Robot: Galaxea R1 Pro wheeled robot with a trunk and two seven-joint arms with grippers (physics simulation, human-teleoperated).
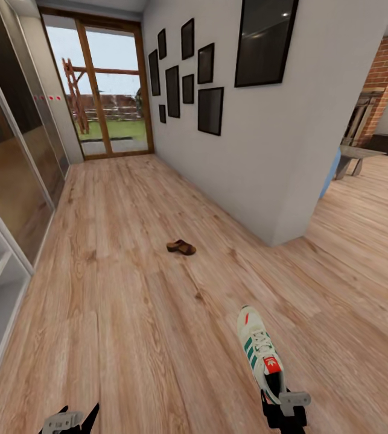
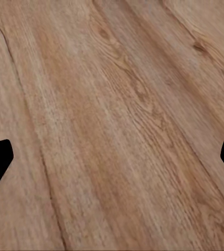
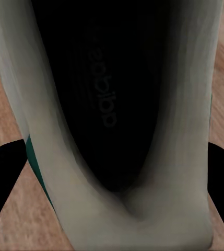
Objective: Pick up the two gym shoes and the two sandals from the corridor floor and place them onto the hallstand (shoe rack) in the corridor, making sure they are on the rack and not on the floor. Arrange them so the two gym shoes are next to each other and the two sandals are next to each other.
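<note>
Gym shoe [image 1: 259, 352] is held up at five o'clock in the head view off the corridor floor [image 1: 127, 313], the right gripper [image 1: 284, 405] at its heel, fingers either side. The left gripper [image 1: 70, 419] hangs spread, empty. A sandal [image 1: 181, 247] waits near the centre of the view. A shallow heel grip may let the toe sag and slip.

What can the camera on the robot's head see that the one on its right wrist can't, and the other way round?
The head view alone takes in the corridor: a brown sandal lying further off, the glass door, the dark picture frames, and the left gripper. The right wrist view alone looks down into the shoe's dark insole with its printed lettering. Both show the gym shoe at the right gripper and the wood floor.
</note>
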